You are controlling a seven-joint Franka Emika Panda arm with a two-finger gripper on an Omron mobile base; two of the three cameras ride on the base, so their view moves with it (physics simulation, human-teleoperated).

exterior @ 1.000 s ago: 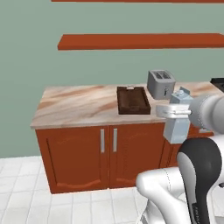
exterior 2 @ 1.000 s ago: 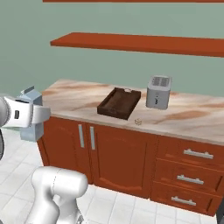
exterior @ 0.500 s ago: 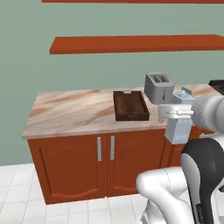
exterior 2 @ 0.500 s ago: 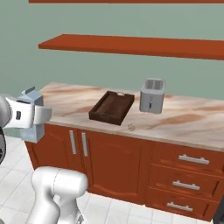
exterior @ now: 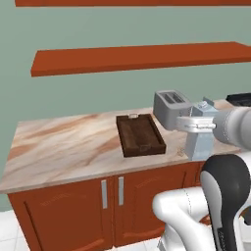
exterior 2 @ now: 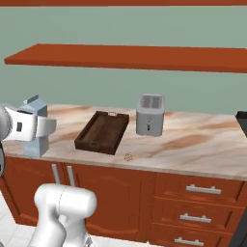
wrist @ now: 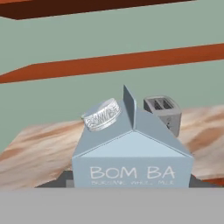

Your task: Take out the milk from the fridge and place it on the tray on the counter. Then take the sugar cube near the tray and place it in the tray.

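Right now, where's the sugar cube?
The sugar cube sits on the counter near its front edge, just off the tray, forward of the toaster in the right base view.

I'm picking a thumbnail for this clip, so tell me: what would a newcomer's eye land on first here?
First, the pale blue milk carton, held up close in the gripper in front of the counter, its gabled top and silver cap filling the hand view. Next, the dark brown wooden tray on the marble top, beside the grey toaster. A small sugar cube lies near the counter's front edge.
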